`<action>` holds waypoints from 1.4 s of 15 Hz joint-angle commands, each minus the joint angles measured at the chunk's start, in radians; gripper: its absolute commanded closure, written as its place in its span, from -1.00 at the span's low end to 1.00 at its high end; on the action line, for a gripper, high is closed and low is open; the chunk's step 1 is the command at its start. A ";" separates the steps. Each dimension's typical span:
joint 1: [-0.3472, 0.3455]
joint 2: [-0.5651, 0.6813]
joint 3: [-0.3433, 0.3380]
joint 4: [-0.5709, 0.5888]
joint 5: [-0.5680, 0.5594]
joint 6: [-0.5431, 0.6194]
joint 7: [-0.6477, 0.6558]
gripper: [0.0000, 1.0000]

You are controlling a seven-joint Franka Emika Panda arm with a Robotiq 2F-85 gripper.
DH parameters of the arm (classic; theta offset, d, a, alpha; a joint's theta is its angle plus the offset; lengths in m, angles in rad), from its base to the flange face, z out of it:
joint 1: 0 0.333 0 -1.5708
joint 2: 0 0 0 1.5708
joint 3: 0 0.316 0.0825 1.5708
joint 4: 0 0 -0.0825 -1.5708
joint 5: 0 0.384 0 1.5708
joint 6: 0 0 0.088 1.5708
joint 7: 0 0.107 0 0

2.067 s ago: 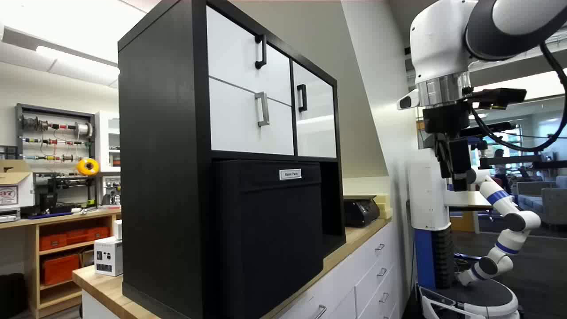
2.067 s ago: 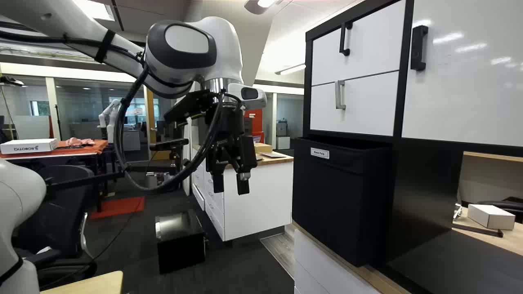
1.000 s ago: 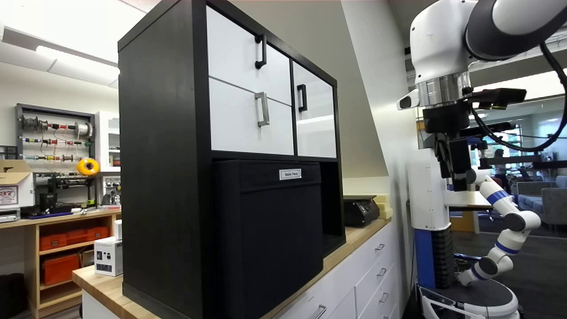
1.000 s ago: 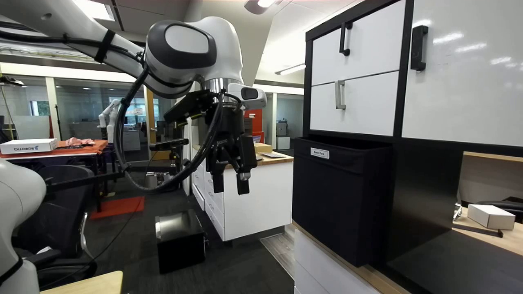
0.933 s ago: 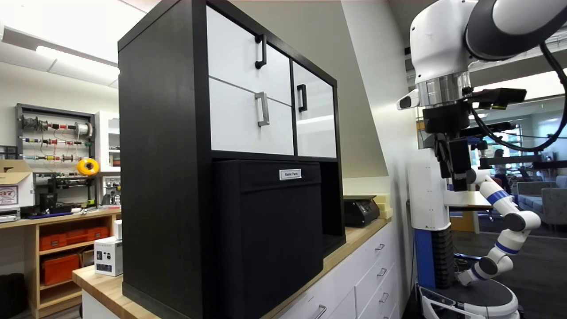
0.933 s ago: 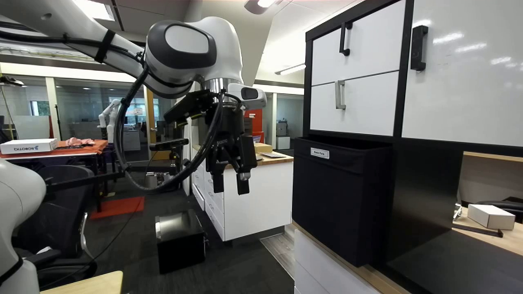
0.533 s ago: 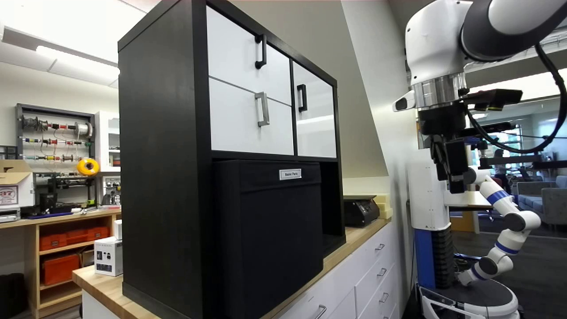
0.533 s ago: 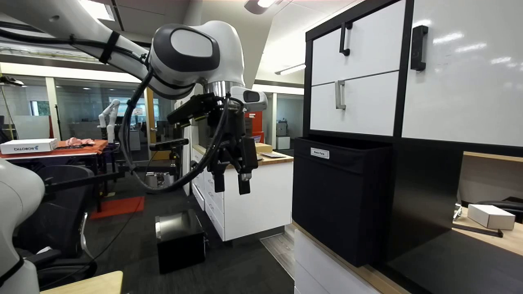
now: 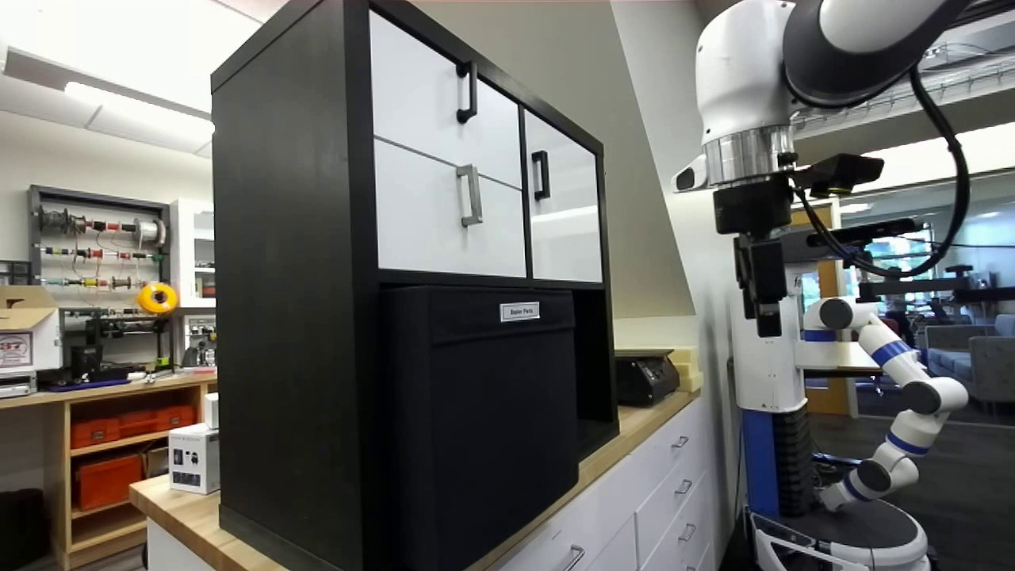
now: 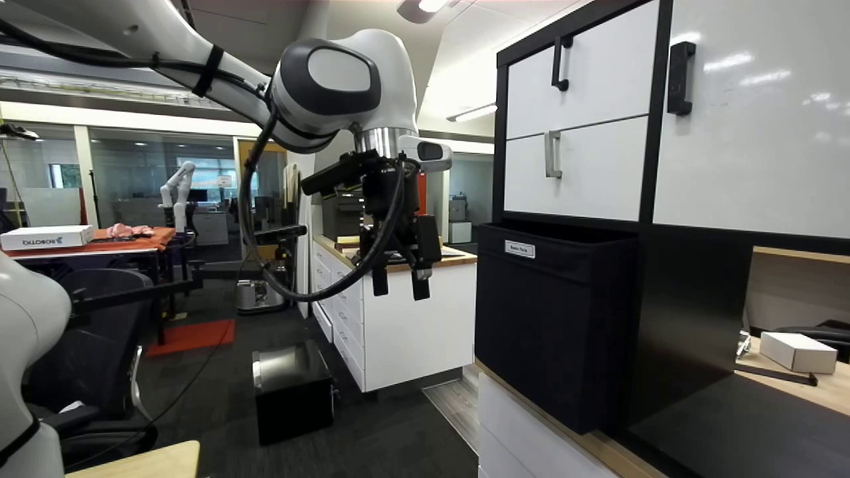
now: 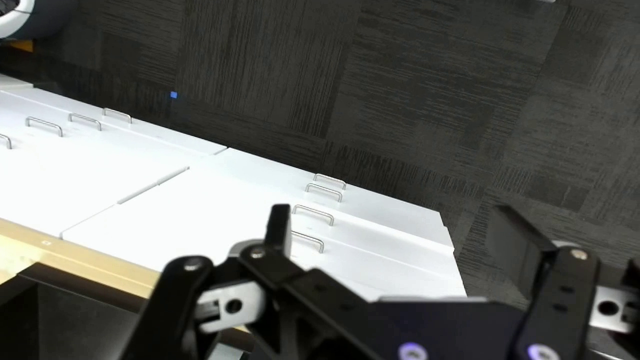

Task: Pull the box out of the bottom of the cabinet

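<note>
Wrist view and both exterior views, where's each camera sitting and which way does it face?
An exterior view: sits toward the door end of the cabinet, looks obliquely at its front; the arm enters top left, gripper hanging.
An exterior view: sits toward the box end, side panel showing, looks obliquely at the front; arm and gripper hang at picture right.
Wrist view: sits on the arm, looks down at counter drawers and floor; the open gripper shows at the bottom.
Both exterior views share box, cabinet, arm and gripper.

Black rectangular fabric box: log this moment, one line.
black two-finger gripper: open, apart from box | box: jutting from bottom compartment of white-fronted black cabinet | grasp: pending
</note>
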 commanded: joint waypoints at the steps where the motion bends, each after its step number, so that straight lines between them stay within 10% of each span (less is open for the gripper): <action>1: 0.012 0.068 -0.011 0.073 0.031 0.042 -0.001 -1.00; 13: 0.035 0.296 0.015 0.322 0.029 0.130 -0.090 -1.00; 21: 0.039 0.368 0.011 0.423 0.023 0.170 -0.372 -1.00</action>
